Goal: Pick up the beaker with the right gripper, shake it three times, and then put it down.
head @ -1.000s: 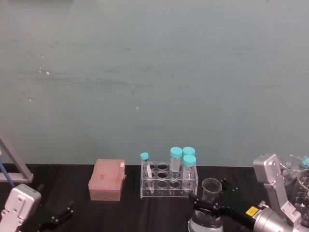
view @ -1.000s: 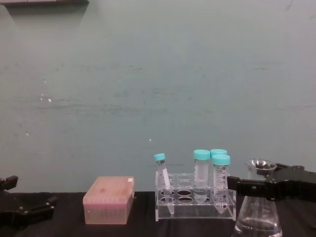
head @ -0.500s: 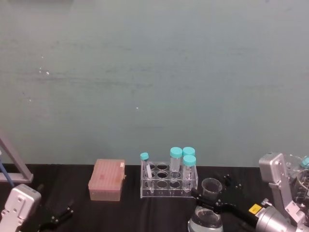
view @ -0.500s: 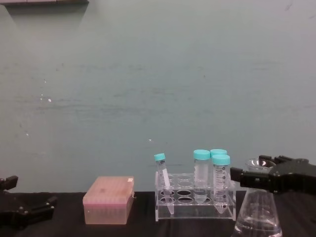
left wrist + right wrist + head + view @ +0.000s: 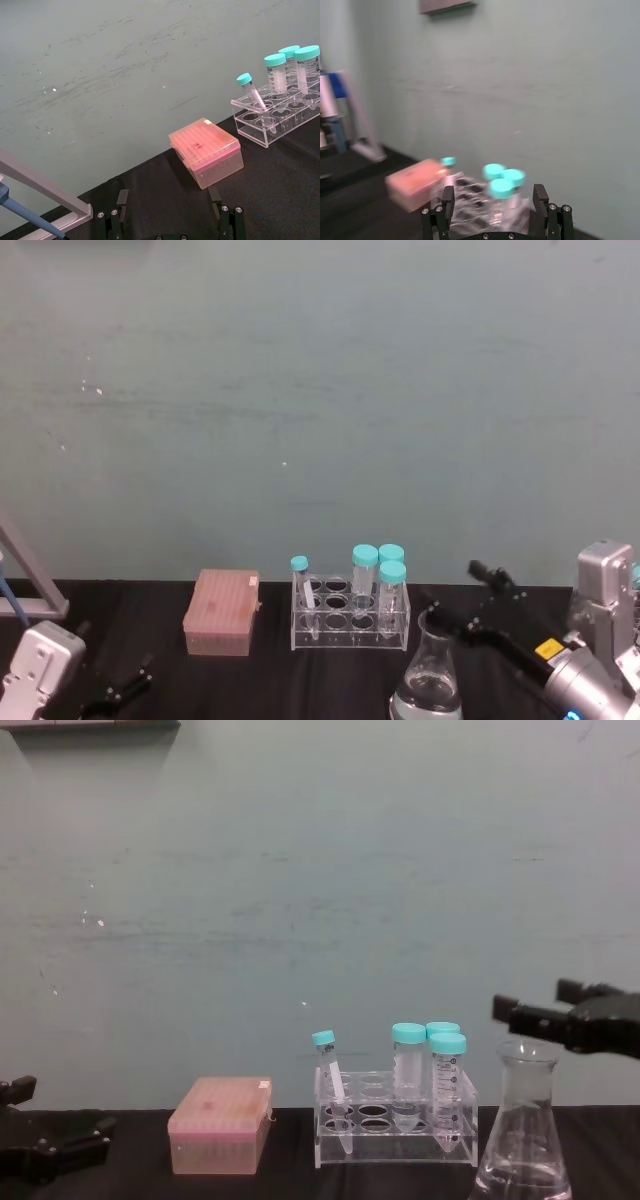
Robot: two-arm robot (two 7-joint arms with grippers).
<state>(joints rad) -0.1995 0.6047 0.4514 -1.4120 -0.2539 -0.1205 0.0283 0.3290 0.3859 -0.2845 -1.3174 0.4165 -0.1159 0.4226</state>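
Against the teal wall, the clear glass conical beaker (image 5: 523,1130) stands on the black desk, released; the black right pincer (image 5: 540,1009) has risen clear, fingers spread wide.

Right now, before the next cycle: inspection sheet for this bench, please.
Surface: black table top, no spills seen.
Job's things: beaker stands upright on the table at the robot's right, free of any grip, a little clear liquid in its base.
Clutter: clear tube rack with four teal-capped tubes, one of them thin and leaning; pink tip box to the rack's left; pipette stand at far left.
Grippers: right gripper open, above the beaker's rim, not touching it. Left gripper open, low at the left edge, idle.
Cables: nothing seen.
Surroundings: plain teal wall with scuffs.
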